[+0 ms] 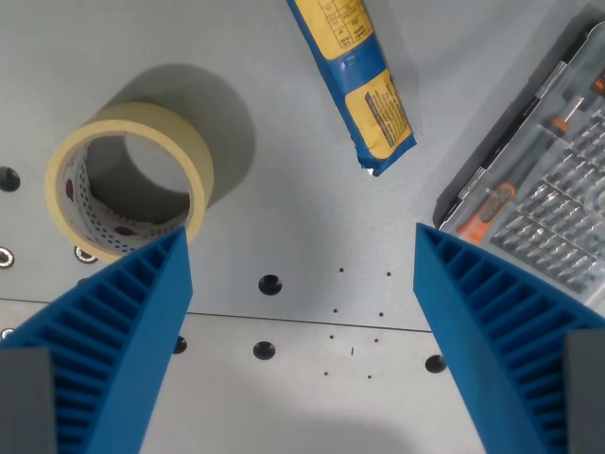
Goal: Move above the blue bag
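The grey counter (284, 227), dotted with mounting holes and crossed by a seam low in the frame, fills my wrist view. The blue bag (352, 80), a long blue and yellow packet, lies at about twelve o'clock, running off the top edge with its crimped end pointing down toward centre. My jaws are spread wide and pinching nothing, the two blue ribbed fingers (118, 350) framing the bottom corners. A roll of masking tape (128, 180) stands at ten o'clock, and a clear-lidded screwdriver bit case (539, 189) sits at three o'clock. I judge the risk is drift: too far right puts me over the case, and travelling low could clip the tape.
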You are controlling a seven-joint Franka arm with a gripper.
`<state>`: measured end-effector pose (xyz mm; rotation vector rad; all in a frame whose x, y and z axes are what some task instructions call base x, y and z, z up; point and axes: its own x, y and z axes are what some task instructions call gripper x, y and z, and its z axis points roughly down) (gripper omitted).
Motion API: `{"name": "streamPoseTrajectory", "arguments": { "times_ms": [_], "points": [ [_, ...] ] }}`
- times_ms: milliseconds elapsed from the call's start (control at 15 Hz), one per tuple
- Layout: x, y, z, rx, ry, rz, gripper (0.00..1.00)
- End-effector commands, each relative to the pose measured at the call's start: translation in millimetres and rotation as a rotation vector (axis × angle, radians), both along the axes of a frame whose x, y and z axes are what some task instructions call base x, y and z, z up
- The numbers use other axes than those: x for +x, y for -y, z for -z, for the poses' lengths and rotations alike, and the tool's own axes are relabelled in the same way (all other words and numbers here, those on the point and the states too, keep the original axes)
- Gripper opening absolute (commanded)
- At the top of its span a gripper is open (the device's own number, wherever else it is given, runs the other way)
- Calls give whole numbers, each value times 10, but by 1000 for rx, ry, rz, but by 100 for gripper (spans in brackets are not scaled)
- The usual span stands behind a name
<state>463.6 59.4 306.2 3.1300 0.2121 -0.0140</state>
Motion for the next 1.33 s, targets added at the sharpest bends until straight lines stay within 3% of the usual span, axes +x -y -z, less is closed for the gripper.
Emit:
{"name": "streamPoseTrajectory", "arguments": {
  "times_ms": [67, 733, 1333],
  "points": [
    [1, 0, -13, 0, 4, 1, 100],
    [40, 1, -10, 3, 9, 20, 100],
    [265, 13, 9, 4, -7, 72, 100]
  ]
}}
